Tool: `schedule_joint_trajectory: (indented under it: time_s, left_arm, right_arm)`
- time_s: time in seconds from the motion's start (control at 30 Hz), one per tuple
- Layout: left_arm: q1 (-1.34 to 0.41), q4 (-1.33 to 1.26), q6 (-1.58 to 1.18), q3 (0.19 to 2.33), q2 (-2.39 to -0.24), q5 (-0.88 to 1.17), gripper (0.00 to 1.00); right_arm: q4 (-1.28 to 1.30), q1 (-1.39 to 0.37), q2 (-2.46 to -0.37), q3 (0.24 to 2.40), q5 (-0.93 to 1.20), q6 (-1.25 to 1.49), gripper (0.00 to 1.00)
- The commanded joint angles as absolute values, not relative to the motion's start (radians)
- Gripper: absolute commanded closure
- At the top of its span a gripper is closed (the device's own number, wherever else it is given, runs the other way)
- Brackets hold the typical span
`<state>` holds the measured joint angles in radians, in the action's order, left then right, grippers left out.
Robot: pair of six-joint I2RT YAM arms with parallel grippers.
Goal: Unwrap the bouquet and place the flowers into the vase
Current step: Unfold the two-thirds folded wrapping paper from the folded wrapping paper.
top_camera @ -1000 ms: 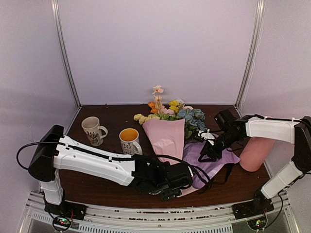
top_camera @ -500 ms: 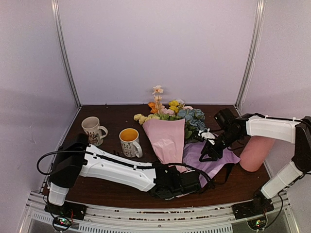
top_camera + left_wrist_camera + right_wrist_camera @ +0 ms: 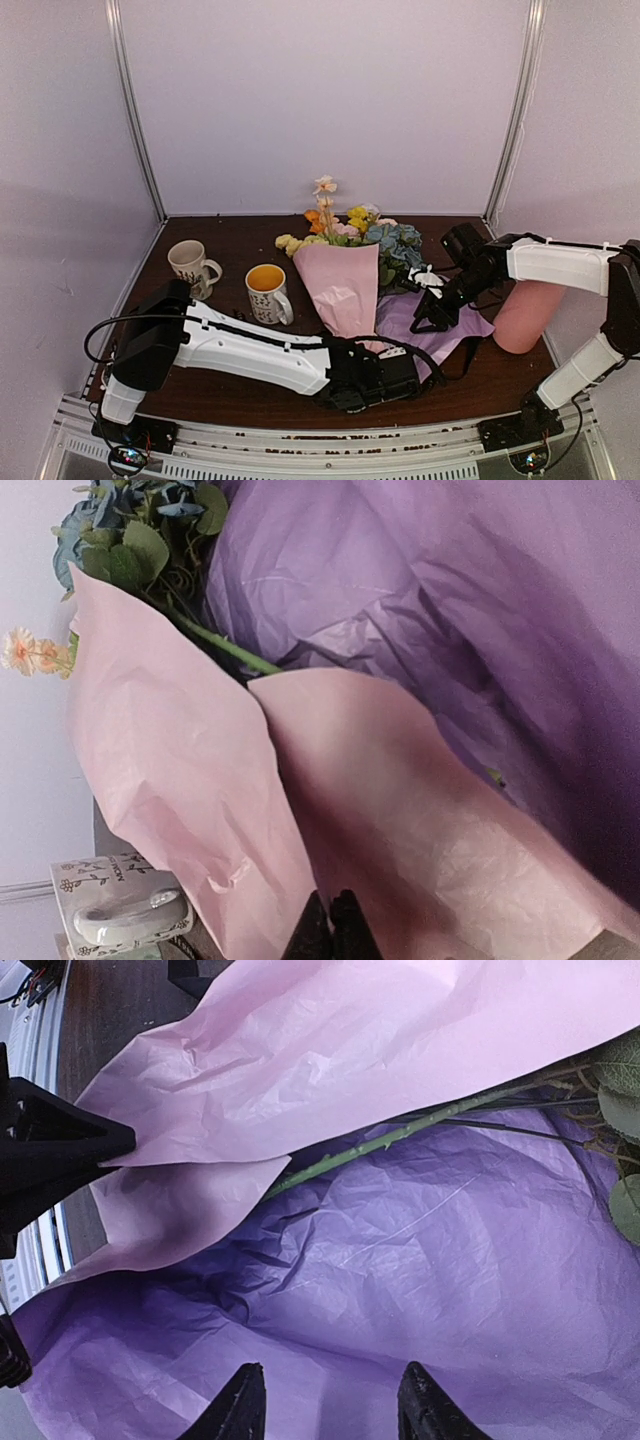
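Since the earlier frame the left hand has moved only a little, and the left gripper (image 3: 395, 372) has closed; the right arm has not moved.

The left jaws now stand together at the lower tip of the pink sheet (image 3: 170, 780), and the right wrist view shows them pinching that tip. The right gripper (image 3: 425, 318) hovers with its jaws apart over the spread lilac sheet (image 3: 450, 1260) and holds nothing.

The bouquet (image 3: 345, 275) lies in the middle of the table, its flowers (image 3: 350, 225) pointing to the back wall, still half inside the pink sheet. The vase (image 3: 528, 315) is at the right side, partly hidden behind the right arm.

I think the risk is in the next pull. The paper is thin, so a fast pull can tear it at the pinched tip. Because the stems still rest on the sheets, the pull can also drag the whole bunch instead of opening it, perhaps towards the two mugs (image 3: 266, 290) just beside it. The right gripper probably has to hold the lilac sheet or the stems down first.
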<state>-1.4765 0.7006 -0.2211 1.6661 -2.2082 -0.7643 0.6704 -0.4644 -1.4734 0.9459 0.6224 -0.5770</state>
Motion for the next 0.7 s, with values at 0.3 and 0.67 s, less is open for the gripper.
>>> schedule_joint_trajectory:
  time_s: [0.3,0.67]
  left_arm:
    - [-1.475,1.016,-0.599,1.599,-2.013,-0.83,0.96]
    - [-1.476,1.092,-0.789,1.47,-1.987,-0.725,0.51]
  right_arm:
    - [0.686,-0.466,-1.459,0.968,0.605,-0.588,0.54]
    - [0.69,-0.466,-1.457,0.969,0.607,-0.591,0.54]
